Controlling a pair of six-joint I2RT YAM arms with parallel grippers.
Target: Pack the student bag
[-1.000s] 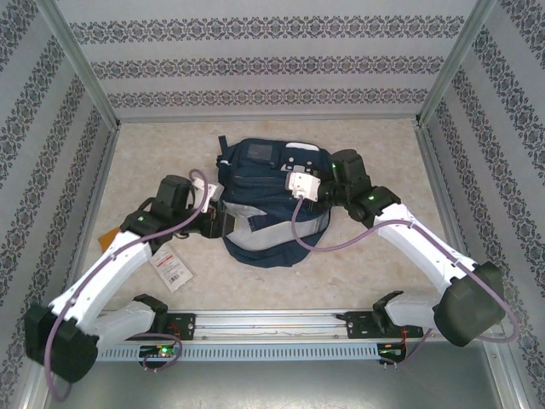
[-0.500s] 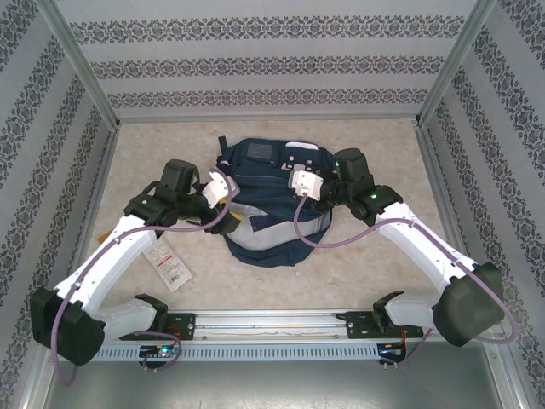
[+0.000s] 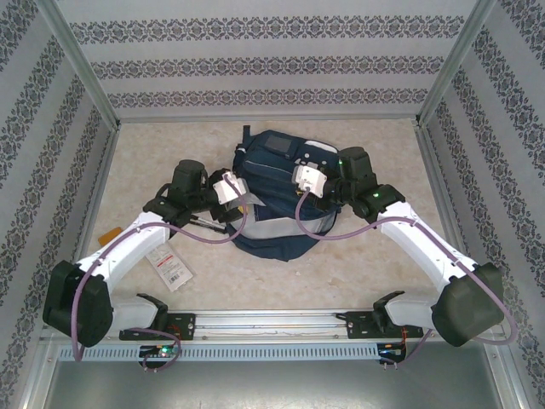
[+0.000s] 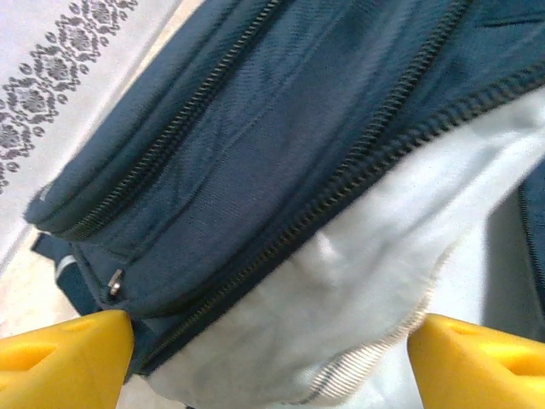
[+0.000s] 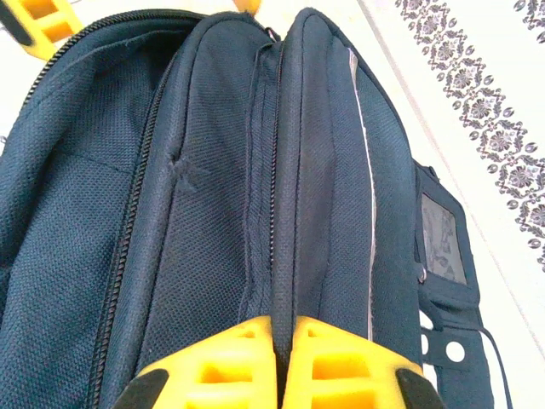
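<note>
The worktop [image 3: 383, 145] carries the student bag [image 3: 274, 192], which sits near its middle, between the two arms. The right arm [image 3: 417, 243] has its jaws closed tight on a thin ridge of the bag's dark fabric beside a zip, and that pinch looks to be what keeps the bag propped up. The left arm [image 3: 128, 247] has its jaws spread wide, one on either side of the pale fabric by a zip line, gripping nothing.

The risk, as I judge it, is that the right pinch sits on a narrow fold, so a pull or twist could let the cloth slide out and the bag slump. The left jaws could also snag the zip teeth or the small zip pull [image 4: 113, 281] if they close or push in carelessly.

A loose paper card [image 3: 170, 268] lies on the worktop beside the left arm, apart from the bag, and its print is too small to read. The clear name window [image 5: 443, 239] on the bag shows no writing I can make out
</note>
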